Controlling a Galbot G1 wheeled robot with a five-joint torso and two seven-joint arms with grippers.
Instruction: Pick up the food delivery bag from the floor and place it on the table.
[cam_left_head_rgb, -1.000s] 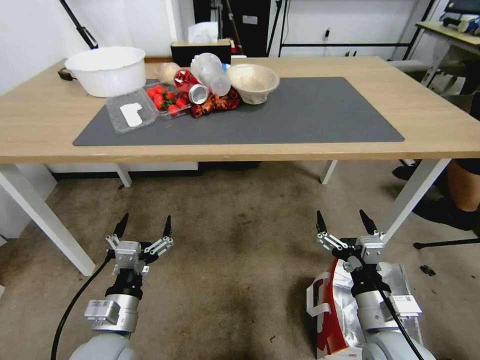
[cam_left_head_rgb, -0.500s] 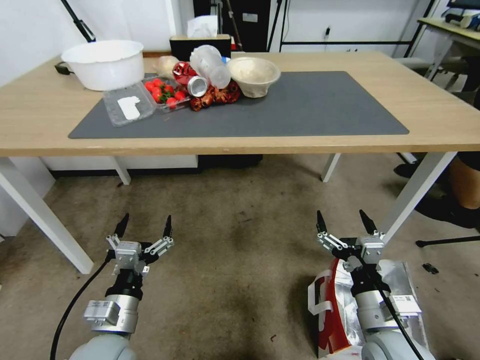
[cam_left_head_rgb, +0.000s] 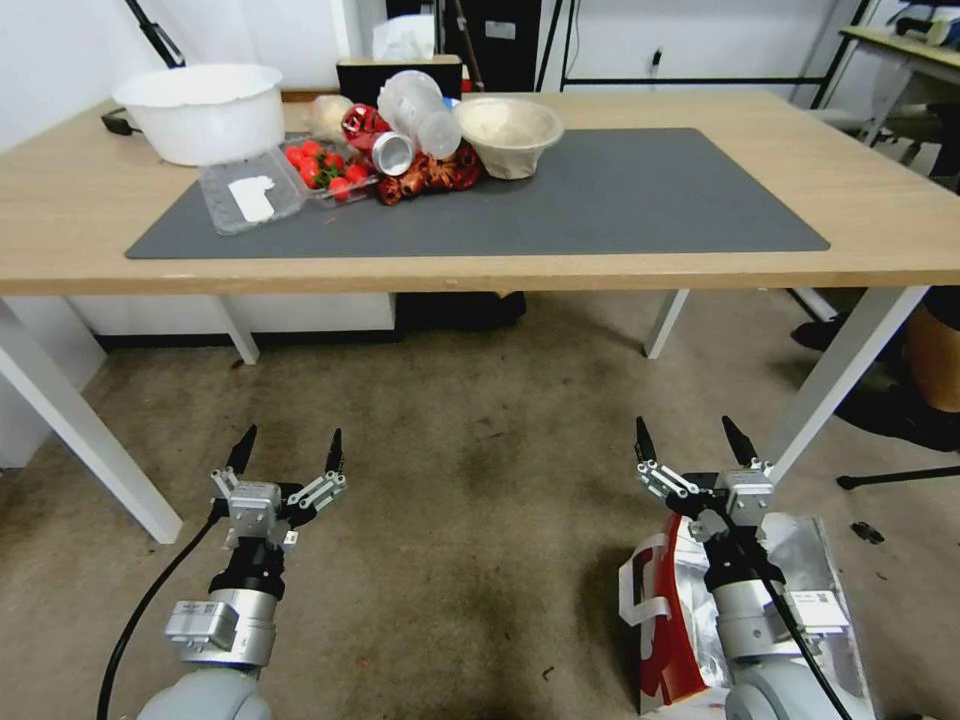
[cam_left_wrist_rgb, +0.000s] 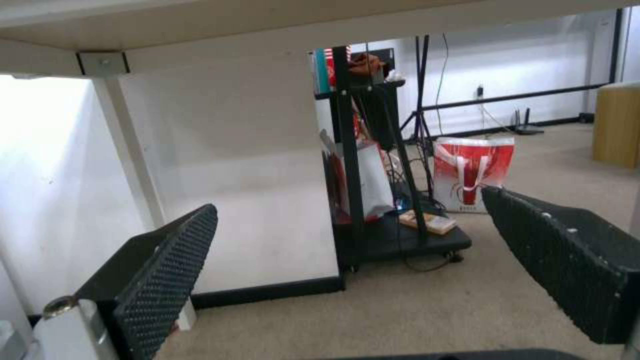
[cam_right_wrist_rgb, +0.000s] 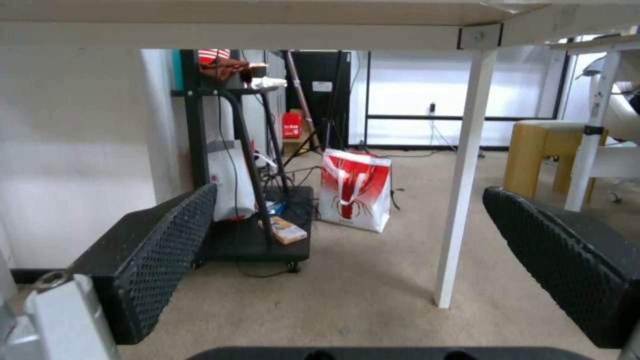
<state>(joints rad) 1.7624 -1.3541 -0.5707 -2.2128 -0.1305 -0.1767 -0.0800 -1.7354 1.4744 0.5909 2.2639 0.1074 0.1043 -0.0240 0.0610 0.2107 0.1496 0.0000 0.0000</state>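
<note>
- Meanwhile the whole head view has shifted over the last second: the tabletop and everything on it sit higher and look a bit larger, while both arms hold the same spots in the picture. That is the camera moving with the robot, not the objects moving.
- Judgement: the robot is tilting or closing in to get the bag within reach; no grasp has started, so the task is at its very beginning.
- Food delivery bag is on the floor, low on the robot's right side, standing directly under and behind the right arm; red side, white strap handle and silver foil lining are visible. Nothing grips it.
- Right gripper hovers above the carpet just ahead of the bag's top edge, pointing forward toward the table leg, jaws spread wide, nothing between them. The right wrist view confirms the pads far apart, looking level under the tabletop.
- Left gripper mirrors it on the left side, well apart from the bag, jaws likewise spread and empty, over bare carpet.
- Dark grey mat on the tabletop has a free right half; the white tub, strawberry tray, bottle, can and bowl crowd its left rear corner.
- Another red and white bag shows far off beyond the table in the wrist views; not the task bag.
</note>
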